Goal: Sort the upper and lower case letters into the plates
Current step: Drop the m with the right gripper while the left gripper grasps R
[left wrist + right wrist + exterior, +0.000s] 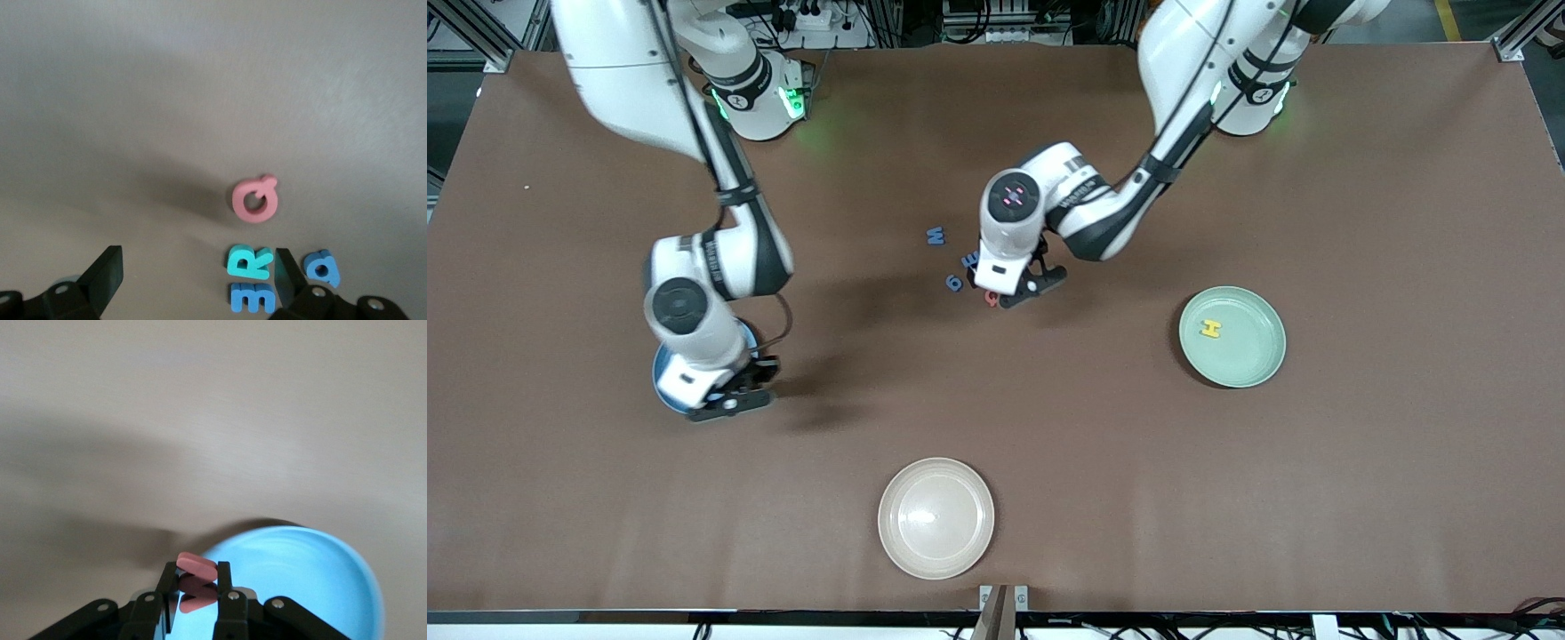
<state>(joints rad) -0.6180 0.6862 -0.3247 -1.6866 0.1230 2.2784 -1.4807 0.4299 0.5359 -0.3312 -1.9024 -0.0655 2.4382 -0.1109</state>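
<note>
Yellow H (1210,329) on mint plate (1249,369)

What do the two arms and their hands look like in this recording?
Both arms have glossy white shells with black joint bands, black cables along the links and green-lit bases. The left hand and right hand have black fingers with small round screws; the left wrist cap bears pink markings.

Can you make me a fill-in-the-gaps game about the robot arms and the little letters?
1. The yellow letter H lies in the ____ plate.
2. The right gripper, over the blue plate, pinches a ____ letter.
3. The left gripper is ____ above the letters on the table.
4. The cream-white plate holds ____ letters.

Missing words: green; pink; open; no
</note>
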